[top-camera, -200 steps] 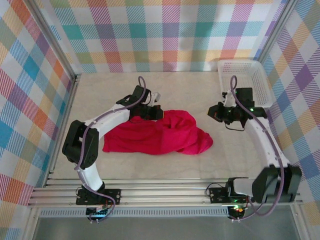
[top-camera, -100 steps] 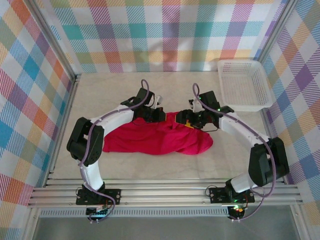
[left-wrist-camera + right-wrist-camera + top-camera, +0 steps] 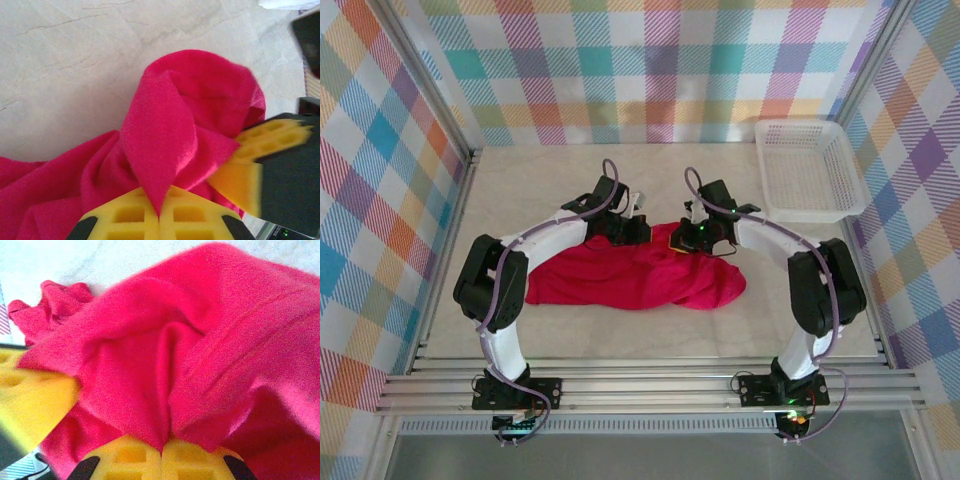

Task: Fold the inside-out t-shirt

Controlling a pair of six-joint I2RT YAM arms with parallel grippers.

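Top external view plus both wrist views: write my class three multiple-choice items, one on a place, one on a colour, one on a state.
1. Where does the white basket stand?
A. far right corner of the table
B. near left corner
C. between the arm bases
2. What colour is the t-shirt?
A. blue
B. red
C. green
3. How is the left gripper?
A. open above bare table
B. shut on the basket
C. shut on the t-shirt
Key: 1 A, it sits far right in the top view; 2 B, the cloth is bright red; 3 C, its yellow pads meet with a red fold pinched between them.

Arms bent inward; left tool (image 3: 159, 217), right tool (image 3: 161, 450) clamped closed, nearly touching.
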